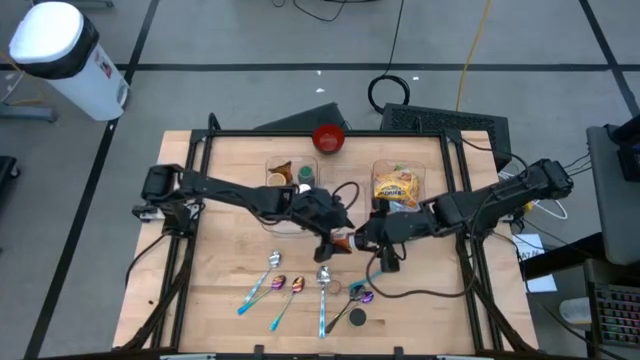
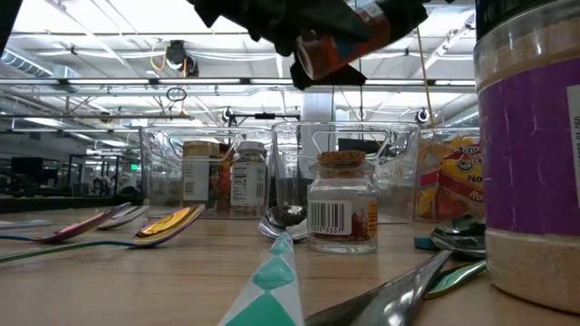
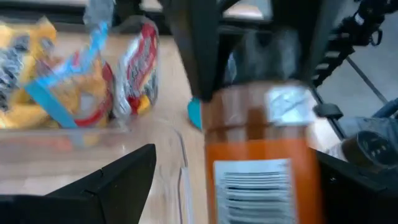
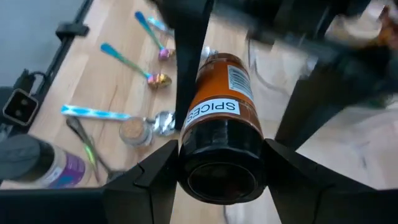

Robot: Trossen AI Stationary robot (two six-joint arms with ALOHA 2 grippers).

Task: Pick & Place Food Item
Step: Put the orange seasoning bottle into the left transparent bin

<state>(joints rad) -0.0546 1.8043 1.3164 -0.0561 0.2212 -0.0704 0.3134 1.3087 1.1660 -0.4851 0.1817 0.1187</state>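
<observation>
mid-handover above the table's [image 1: 215, 300] centre: right gripper [image 4: 221, 146] clamped the orange spice jar [image 4: 219, 118] by its cap end, left gripper [image 1: 330, 243] stood wide around it, needing closure next.

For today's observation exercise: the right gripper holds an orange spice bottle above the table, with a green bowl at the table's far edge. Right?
Not quite: the bowl is red, not green, as the high view shows. The right gripper does hold the orange spice bottle above the table.
</observation>
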